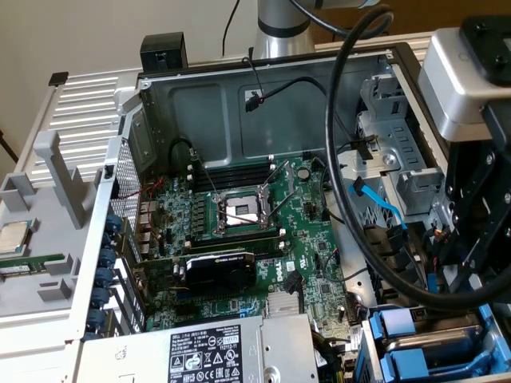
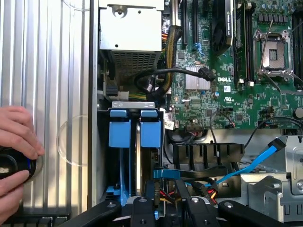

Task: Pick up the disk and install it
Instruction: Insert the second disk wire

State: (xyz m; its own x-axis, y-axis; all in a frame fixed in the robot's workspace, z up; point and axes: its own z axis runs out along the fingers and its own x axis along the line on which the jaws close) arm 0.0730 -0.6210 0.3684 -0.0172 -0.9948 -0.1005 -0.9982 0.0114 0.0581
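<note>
Surface: ribbed grey table (image 1: 80, 104), open PC case (image 1: 239, 76) mid-frame | disk (image 2: 142, 142) seated in bay by case edge | gripper (image 2: 165, 210) over bay, grip state unclear | hand (image 2: 16, 137) at wrist view's edge.

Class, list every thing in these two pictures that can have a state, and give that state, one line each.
Computer case, side open.
Processor socket, empty.
Chip, out, lying on a grey tray.
Disk, in its blue carrier, slotted in the bay.
Second blue carrier, slotted beside it.
Blue cable, one end loose.
Gripper, over the bay by the disk.
Hand, holding a black device.
</note>
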